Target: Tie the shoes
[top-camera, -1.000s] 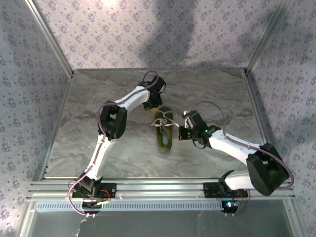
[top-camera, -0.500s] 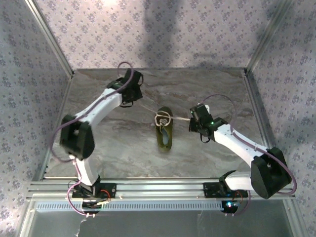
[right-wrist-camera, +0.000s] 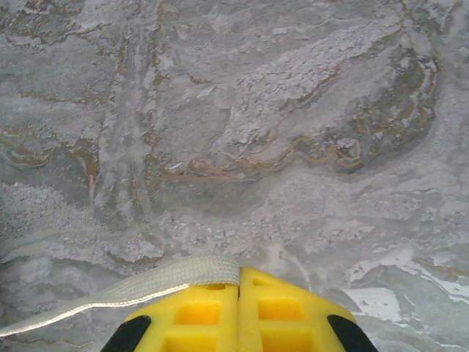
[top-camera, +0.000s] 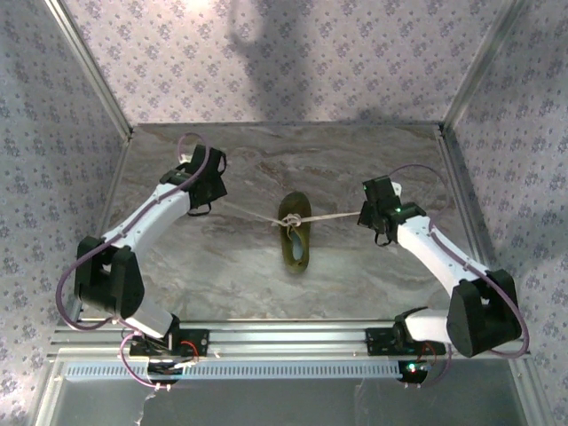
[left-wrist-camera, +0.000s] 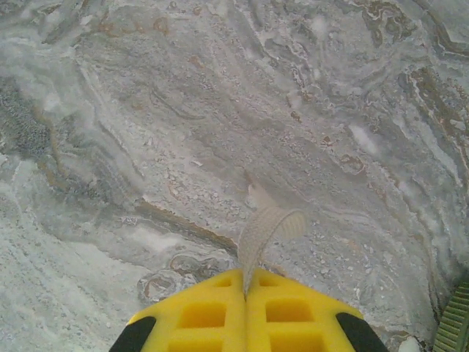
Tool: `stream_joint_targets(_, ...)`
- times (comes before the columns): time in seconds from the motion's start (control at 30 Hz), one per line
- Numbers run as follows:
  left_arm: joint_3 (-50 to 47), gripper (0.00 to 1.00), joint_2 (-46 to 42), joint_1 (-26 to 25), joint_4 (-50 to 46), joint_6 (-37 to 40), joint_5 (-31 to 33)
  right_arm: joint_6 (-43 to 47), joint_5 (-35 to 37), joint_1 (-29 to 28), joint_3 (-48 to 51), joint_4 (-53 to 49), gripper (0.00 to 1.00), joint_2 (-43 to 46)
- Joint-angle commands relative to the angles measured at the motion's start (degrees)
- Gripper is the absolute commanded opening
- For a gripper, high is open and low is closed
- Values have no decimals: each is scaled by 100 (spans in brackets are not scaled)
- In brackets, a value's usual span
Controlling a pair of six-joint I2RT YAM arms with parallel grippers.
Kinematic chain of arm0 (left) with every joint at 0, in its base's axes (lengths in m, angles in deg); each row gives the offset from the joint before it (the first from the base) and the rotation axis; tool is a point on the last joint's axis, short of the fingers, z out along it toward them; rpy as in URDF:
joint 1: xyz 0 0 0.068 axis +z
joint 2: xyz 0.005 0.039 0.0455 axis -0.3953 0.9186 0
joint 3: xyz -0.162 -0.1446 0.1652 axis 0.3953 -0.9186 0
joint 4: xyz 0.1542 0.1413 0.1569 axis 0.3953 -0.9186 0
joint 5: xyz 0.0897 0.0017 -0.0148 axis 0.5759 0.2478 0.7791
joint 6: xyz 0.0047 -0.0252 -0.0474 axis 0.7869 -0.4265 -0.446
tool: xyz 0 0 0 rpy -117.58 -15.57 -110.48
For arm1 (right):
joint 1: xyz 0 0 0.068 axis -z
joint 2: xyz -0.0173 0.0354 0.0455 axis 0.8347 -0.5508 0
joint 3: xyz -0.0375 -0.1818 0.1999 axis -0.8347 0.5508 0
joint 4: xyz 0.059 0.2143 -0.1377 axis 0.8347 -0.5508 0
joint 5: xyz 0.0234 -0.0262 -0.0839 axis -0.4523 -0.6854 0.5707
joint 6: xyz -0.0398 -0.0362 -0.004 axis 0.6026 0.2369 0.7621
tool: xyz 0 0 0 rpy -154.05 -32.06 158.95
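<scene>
Shoe (top-camera: 294, 238): olive low-top, on counter (top-camera: 222, 266), btw L end effector (left-wrist-camera: 244, 282) & R end effector (right-wrist-camera: 239, 282), well apart from each. L: closed, pinching L lace (left-wrist-camera: 265, 227). R: closed, pinching R lace (right-wrist-camera: 146, 284). Both laces white, taut from knot (top-camera: 294, 218).

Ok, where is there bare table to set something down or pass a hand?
Free: the far strip of table, between back wall and laces, and the near strip between shoe and front rail. Crowded: the middle, where taut laces span from shoe to left gripper and right gripper, both shut on them.
</scene>
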Motion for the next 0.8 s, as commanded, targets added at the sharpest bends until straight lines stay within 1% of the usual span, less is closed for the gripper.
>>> stream_joint_targets(0.0,26,0,-325,-2,411,250,-225,-161,44,131,-97,-290,0,275)
stream_joint_targets(0.1,49,0,-326,6,541,368,-392,-139,-37,315,-72,-291,0,440)
stream_joint_targets(0.3,-57,0,-396,7,1001,722,-978,196,-354,553,-86,-70,0,799)
stream_joint_targets(0.43,-330,0,-647,25,1549,1117,-1395,277,-186,620,-204,-81,0,984)
stream_joint_targets(0.57,-601,0,-829,98,1989,1387,-1547,183,71,782,-305,-135,0,1046)
stream_joint_targets(0.67,-772,0,-849,218,2176,1482,-1572,111,209,1017,-350,-225,0,920)
stream_joint_targets(0.77,-970,0,-814,407,2281,1394,-1575,38,204,1387,-310,-269,0,738)
